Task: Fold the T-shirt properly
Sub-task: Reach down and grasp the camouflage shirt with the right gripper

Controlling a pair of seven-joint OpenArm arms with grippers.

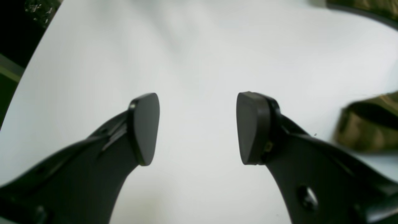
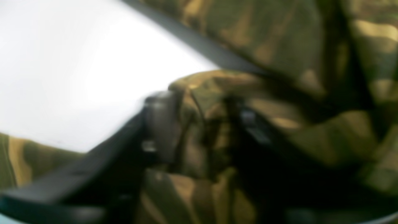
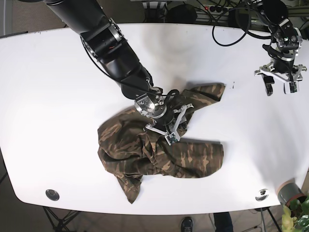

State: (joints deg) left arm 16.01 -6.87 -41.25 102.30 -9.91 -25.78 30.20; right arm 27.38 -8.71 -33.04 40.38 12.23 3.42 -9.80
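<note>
A camouflage T-shirt (image 3: pixel 188 157) lies crumpled in the middle of the white table (image 3: pixel 58 87), with one part stretching toward the back right. My right gripper (image 3: pixel 171 126) is down in the heap's upper middle. The right wrist view is blurred, but it shows cloth (image 2: pixel 279 37) bunched between the fingers (image 2: pixel 161 124) of this gripper (image 2: pixel 205 124), which is closing on it. My left gripper (image 3: pixel 279 87) hovers over bare table at the far right, apart from the shirt. In its wrist view this gripper (image 1: pixel 197 127) stands open and empty, with a bit of shirt (image 1: pixel 367 124) at the right edge.
Cables (image 3: pixel 227 19) run along the table's back edge behind the left arm. Round metal fittings (image 3: pixel 52 194) sit near the front corners. A small potted plant (image 3: pixel 292 198) stands beyond the front right corner. The table's front edge is close below the shirt.
</note>
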